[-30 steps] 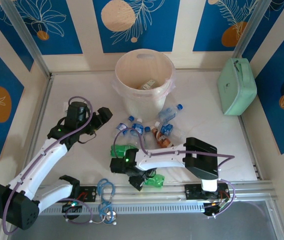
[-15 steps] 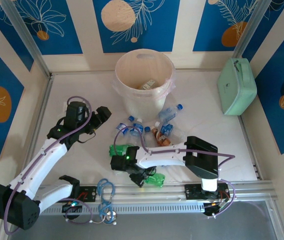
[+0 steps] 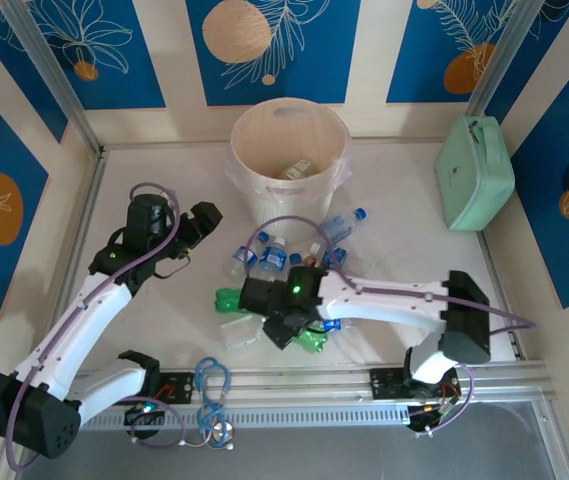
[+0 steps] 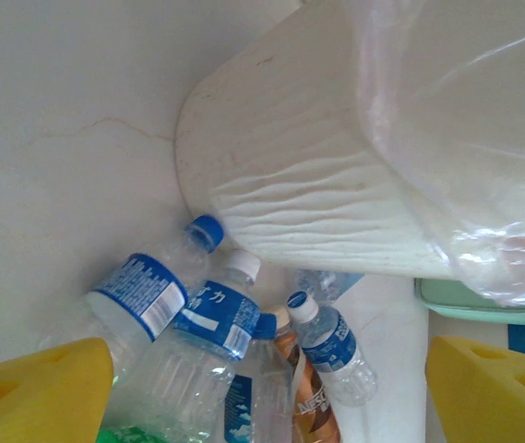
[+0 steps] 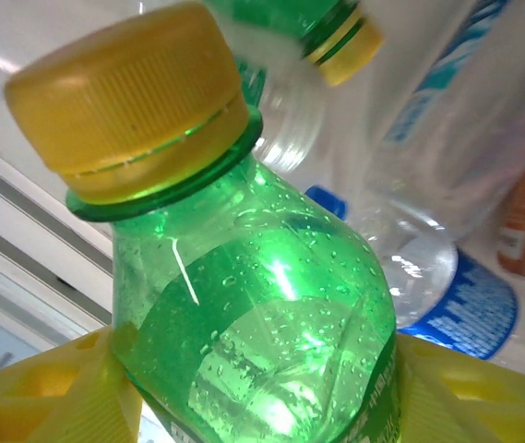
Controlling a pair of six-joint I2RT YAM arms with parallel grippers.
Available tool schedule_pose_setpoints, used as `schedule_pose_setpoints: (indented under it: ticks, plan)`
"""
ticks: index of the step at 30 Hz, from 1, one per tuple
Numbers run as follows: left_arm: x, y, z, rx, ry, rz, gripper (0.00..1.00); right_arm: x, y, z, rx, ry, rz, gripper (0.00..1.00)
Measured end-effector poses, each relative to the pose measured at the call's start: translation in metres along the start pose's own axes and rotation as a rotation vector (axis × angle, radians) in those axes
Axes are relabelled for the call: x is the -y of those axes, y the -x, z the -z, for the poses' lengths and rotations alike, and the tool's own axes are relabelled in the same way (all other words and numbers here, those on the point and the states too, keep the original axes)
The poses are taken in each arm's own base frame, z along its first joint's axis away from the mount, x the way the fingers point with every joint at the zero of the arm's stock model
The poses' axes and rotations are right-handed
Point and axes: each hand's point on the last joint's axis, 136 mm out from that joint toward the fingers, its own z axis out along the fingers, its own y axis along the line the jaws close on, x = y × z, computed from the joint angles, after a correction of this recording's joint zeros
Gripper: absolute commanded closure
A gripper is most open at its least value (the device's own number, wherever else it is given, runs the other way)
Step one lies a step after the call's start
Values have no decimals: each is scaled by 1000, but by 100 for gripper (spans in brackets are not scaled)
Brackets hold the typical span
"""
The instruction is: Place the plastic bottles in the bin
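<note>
A: Green plastic, yellow cap: that's what the right gripper (image 5: 255, 378) has got. Its jaws are closed on the green bottle (image 5: 244, 277) just below the shoulder, with a pad on either side and the cap pointing out ahead.

B: Why hold it there?

A: My guess is the shoulder is stiffer than the thin belly, so it shouldn't crush or slip on the way to the bin (image 3: 272, 205).

B: Where's the bin from here?

A: On the far side of the desk (image 3: 394, 250), behind the heap of clear bottles (image 3: 274, 255) with blue labels. The held one sits at the near edge of that heap, low down. It's off the surface. The other green bottle (image 3: 232, 300) lies just to its left.

B: And the left gripper (image 3: 202, 220)?

A: Its jaws are wide apart with nothing between them, aimed at the heap and the bin's foot — ready for its own pick, I'd say.

B: Anything different from 1 second ago?

A: Yes. The right arm was folded then, with the bottle down by the front rail (image 3: 344, 385). Now the arm is still bent but raised higher, and the bottle is nearer the heap. The left arm has barely shifted.
</note>
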Motion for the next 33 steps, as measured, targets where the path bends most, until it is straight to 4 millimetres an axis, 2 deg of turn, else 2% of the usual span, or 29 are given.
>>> schedule_pose_setpoints:
  ticks: [5,8,15,19,24,33]
  plan:
    - [21,7,5,15,-76,-16,13,36,26,46,174,60,-185,42]
    - [39,10,7,17,-157,-30,13,68,46,82,317,111,-348,42]
    - [96,17,22,22,-414,-65,12,136,71,165,652,303,-710,41]
    - [128,12,32,0,-555,-109,11,160,85,195,770,435,-851,41]
    - [165,-14,39,-86,-725,-176,7,173,108,217,838,598,-941,41]
    - [213,-60,47,-245,-946,-251,3,167,139,249,897,840,-956,41]
